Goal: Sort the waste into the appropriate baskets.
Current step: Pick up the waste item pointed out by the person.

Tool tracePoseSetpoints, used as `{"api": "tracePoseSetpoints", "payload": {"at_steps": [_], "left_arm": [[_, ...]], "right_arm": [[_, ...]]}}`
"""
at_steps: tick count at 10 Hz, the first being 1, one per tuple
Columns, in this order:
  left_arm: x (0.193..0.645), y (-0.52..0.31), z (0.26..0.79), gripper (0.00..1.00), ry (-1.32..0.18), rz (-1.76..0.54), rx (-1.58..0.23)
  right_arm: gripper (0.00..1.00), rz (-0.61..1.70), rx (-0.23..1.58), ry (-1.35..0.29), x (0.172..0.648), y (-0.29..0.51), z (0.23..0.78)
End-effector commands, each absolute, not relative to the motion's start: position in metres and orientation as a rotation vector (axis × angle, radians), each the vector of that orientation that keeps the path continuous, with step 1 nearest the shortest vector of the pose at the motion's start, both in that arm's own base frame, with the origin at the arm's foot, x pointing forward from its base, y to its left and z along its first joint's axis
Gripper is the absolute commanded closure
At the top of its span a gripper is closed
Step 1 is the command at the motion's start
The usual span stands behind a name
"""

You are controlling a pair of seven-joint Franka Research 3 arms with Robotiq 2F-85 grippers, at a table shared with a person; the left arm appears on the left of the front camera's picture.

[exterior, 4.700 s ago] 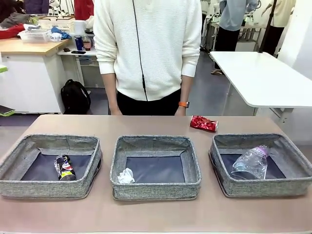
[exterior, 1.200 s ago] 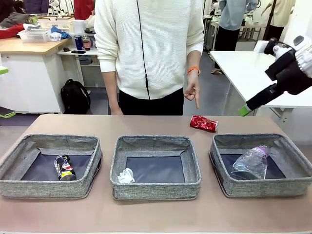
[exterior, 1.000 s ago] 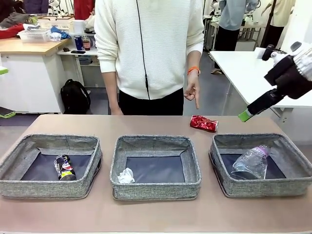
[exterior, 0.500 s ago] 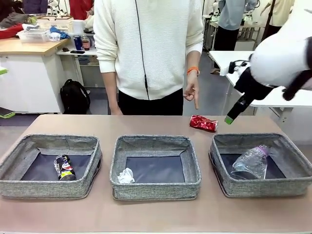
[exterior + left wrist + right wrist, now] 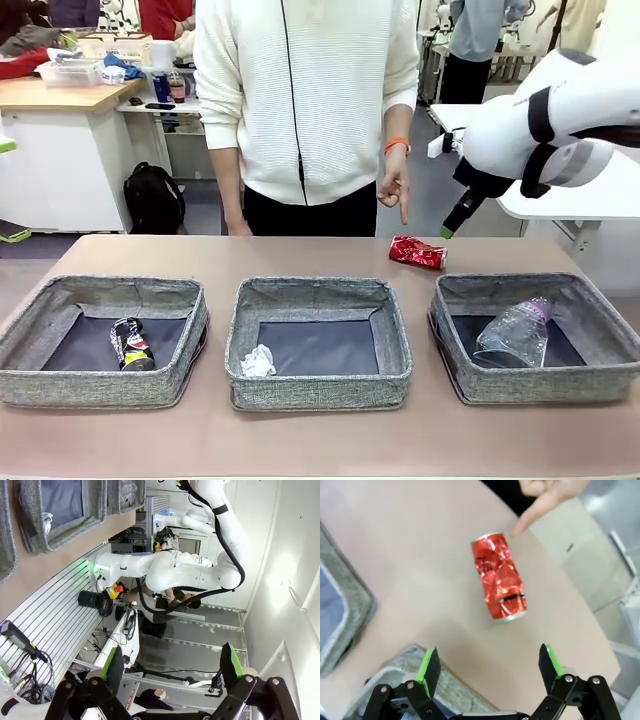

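Swung in further from the right, right gripper (image 5: 490,667) now above the crushed red can (image 5: 417,253) on the table's far right beside the person's pointing hand (image 5: 394,190), jaws wide.

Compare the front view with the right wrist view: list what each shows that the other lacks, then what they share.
Front view alone: the dark can in the left basket, the paper wad in the middle basket, the plastic bottle in the right basket, and the person's torso.

Right wrist view alone: the right claw seen from above, open, with the crushed can's dents and its rim close up.

Both: the red can lying on the table, and the person's hand pointing down at it.
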State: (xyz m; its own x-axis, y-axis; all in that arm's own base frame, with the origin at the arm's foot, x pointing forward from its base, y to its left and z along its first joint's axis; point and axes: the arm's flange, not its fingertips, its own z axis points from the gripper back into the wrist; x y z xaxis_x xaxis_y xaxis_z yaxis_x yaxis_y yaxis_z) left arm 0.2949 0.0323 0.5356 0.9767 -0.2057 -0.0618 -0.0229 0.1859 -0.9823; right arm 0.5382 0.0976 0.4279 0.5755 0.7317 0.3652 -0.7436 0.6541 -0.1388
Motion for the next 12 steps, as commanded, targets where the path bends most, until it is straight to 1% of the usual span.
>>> {"api": "tracePoseSetpoints", "payload": {"at_steps": [1, 2, 4, 5, 7, 10, 12], "left_arm": [[0.294, 0.030, 0.535, 0.00, 0.174, -0.137, -1.387], [0.294, 0.030, 0.535, 0.00, 0.174, -0.137, -1.387], [0.294, 0.030, 0.535, 0.00, 0.174, -0.137, -1.387], [0.294, 0.030, 0.535, 0.00, 0.174, -0.137, -1.387], [0.294, 0.030, 0.535, 0.00, 0.174, -0.137, -1.387], [0.294, 0.030, 0.535, 0.00, 0.174, -0.137, -1.387], [0.294, 0.030, 0.535, 0.00, 0.174, -0.137, -1.387]], "right_arm": [[0.00, 0.854, 0.034, -0.422, 0.543, 0.097, 0.427], [0.00, 0.892, 0.018, -0.410, 0.553, 0.099, 0.420], [0.00, 0.951, 0.138, -0.412, 0.596, 0.099, 0.398], [0.00, 0.976, 0.146, -0.373, 0.610, 0.097, 0.388], [0.00, 0.983, 0.194, -0.364, 0.635, 0.089, 0.368], [0.00, 1.013, 0.237, -0.392, 0.653, 0.086, 0.339], [0.00, 1.013, 0.271, -0.374, 0.657, 0.084, 0.321]]}}
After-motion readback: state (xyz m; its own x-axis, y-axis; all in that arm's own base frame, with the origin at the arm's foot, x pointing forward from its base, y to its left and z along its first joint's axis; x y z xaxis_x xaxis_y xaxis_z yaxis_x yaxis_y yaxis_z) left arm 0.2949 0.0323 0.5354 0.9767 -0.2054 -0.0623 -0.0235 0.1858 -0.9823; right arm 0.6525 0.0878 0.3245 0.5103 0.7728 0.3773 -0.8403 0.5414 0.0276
